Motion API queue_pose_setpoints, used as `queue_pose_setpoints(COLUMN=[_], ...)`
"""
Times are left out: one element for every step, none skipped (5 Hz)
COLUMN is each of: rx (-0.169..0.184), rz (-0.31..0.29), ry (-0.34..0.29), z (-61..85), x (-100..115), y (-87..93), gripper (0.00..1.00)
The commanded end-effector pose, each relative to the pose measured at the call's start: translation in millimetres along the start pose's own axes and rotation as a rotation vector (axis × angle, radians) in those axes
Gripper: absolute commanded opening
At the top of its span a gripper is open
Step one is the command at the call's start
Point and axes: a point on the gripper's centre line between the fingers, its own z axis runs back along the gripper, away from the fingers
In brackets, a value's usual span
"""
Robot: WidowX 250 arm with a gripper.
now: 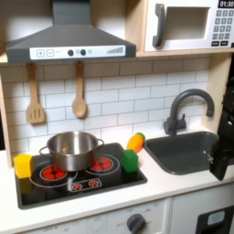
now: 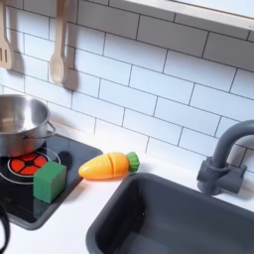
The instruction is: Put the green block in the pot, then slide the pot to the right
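I saw the pot (image 1: 71, 149) standing on the black cooktop (image 1: 55, 187) at the left end of the surface (image 1: 183, 183). It was round, straight-sided, shiny metal, and it sat between the two red burners, toward the back. The green block (image 1: 131, 161), a small matte cube, rested on the cooktop's front-right corner. It was outside the pot and apart from it, with a red burner ring (image 1: 102, 164) between them.

Just behind the block lay an orange carrot toy (image 1: 135, 142) with a green tip, smooth and tapered. It sat on the strip of surface between the cooktop and the sink (image 1: 187, 151). A yellow block (image 1: 23, 165) stood at the cooktop's left edge, close to the pot.

In the first exterior view, the dark grey sink basin and its curved faucet (image 1: 187, 108) took up the right end of the surface. That left only the narrow strip by the carrot as open room to the right of the cooktop. A dark arm (image 1: 222, 151) hung at that view's right edge over the sink. The tool was too blurred and cropped for me to tell whether it was wide or narrow.

The second exterior view gave me the closer look: the pot's (image 2: 20, 121) rolled rim, the block's (image 2: 50, 182) flat faces, and the carrot (image 2: 109, 165) lying beside the sink's (image 2: 129, 193) rounded edge. It also showed a wooden spoon (image 2: 60, 50) against the glossy white tiles (image 2: 159, 89).
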Motion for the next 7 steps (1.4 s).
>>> queue_pose_setpoints(rx=[0.0,0.009,0.016,0.02,0.026,0.026,0.038], rz=[0.002,0.021,0.032,0.038,0.046,0.047,0.044], ry=[0.001,-0.009,0.015,0.008,0.0,-0.013,-0.021], z=[0.0,-3.7,-10.3,-11.3,-14.4,-15.9,-18.2], x=[-0.2,15.9,25.9,42.0,61.1,77.0,94.8], y=[0.2,4.2,7.4,14.1,22.1,26.5,30.3], gripper=[1.0,1.0,1.0,1.0,1.0,1.0,1.0])
